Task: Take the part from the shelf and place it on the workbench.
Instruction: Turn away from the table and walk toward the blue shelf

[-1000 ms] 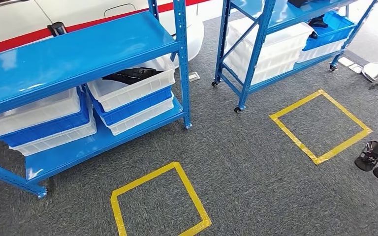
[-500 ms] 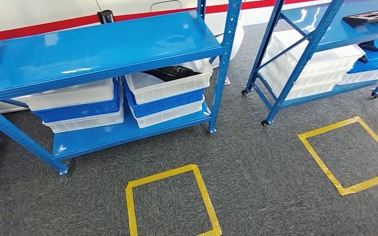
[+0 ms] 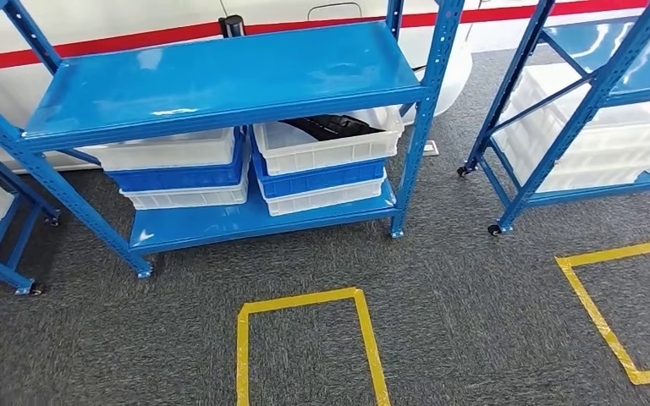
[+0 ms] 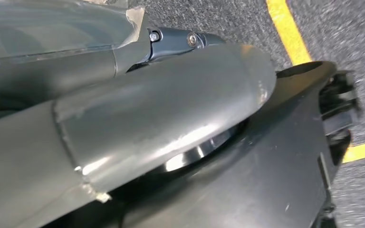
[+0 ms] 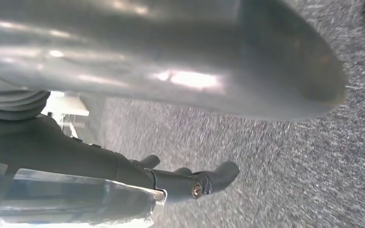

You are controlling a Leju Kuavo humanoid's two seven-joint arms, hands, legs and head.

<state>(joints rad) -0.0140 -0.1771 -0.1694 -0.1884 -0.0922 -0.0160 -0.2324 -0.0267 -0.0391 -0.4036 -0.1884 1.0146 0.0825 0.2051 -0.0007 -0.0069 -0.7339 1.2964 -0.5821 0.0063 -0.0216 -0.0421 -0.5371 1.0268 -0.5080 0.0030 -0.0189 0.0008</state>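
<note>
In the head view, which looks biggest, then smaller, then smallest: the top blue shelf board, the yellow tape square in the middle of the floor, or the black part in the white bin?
1. Top blue shelf board
2. Yellow tape square, partly cut off by the picture edge
3. Black part

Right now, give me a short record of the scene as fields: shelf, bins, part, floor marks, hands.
shelf: blue shelf ahead, top level bare
bins: white and blue bins in two stacks on the lower level
part: black part lying in the top white bin of the right stack
floor marks: yellow tape square on grey carpet in front of the shelf
left hand: grip unclear
right hand: dark fingers, grip unclear
</note>
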